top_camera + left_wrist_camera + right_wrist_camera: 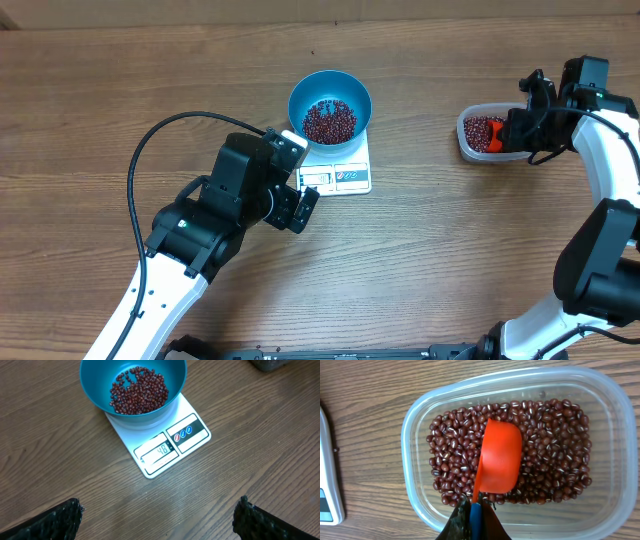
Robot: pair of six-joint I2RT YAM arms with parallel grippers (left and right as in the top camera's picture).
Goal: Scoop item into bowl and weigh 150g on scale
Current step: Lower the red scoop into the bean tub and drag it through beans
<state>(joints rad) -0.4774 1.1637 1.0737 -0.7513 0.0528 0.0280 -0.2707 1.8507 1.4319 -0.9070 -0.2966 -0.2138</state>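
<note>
a: where are the beans right now?
b: in two places. a shallow layer of beans (328, 122) lies in the blue bowl (330, 85), which sits on the 12 o'clock end of the white scale (350, 176). the bulk fills the clear tub (463, 140), well apart at 3 o'clock from the scale on the desk (450, 260).
a: and the pincers?
b: the right pincer (475, 519) is clamped on the handle (475, 497) of the orange scoop (497, 457), whose cup rests on the heap near the tub's middle. i cannot tell whether the cup has any beans in it. the left pincer (157, 525) stands wide open and empty, at 7 o'clock from the scale, looking down on the display (159, 451).
a: what does it read?
b: it looks like 48, so i judge the bowl well short, with several scoops to go.
a: how will the beans handle?
b: they look tiny, hard, dry and loose. i expect them to roll and pour freely and bounce off a rim, and no pincer could pinch them. the scoop is the way, gripped near the cup end of the handle as now and kept level in transit.
a: and the bowl?
b: probably light and smooth. a knock could slide it on the scale, so tip the scoop gently over its centre.
</note>
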